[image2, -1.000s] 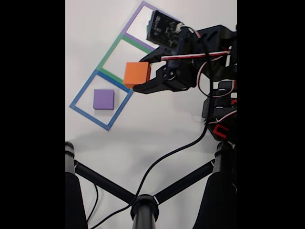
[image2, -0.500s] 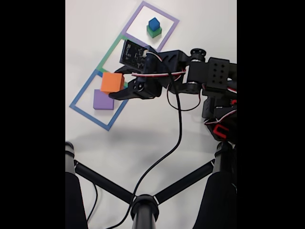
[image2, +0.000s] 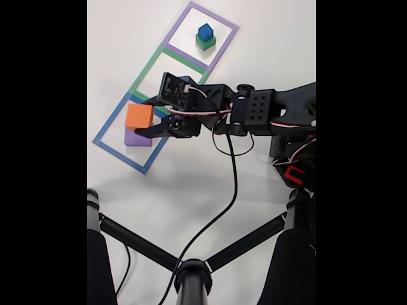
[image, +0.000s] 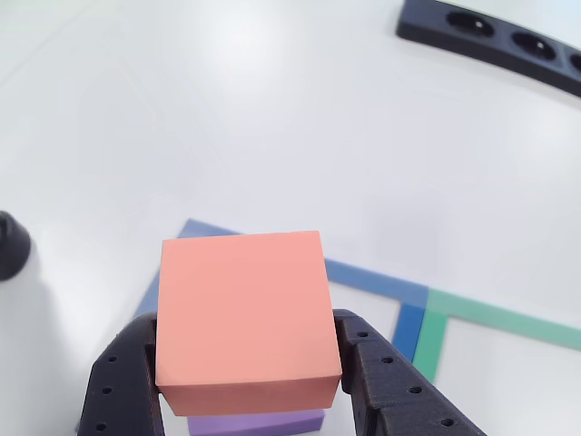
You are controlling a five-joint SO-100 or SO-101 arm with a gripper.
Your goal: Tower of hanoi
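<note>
purple block: in the fixed view we see only its lower strip, the salmon-orange block covering the rest; in the other view only a sliver shows, cut by the bottom edge.
end effector: fingers cut off by the bottom edge in the other view.
green block: mostly hidden under the blue cube.
</note>
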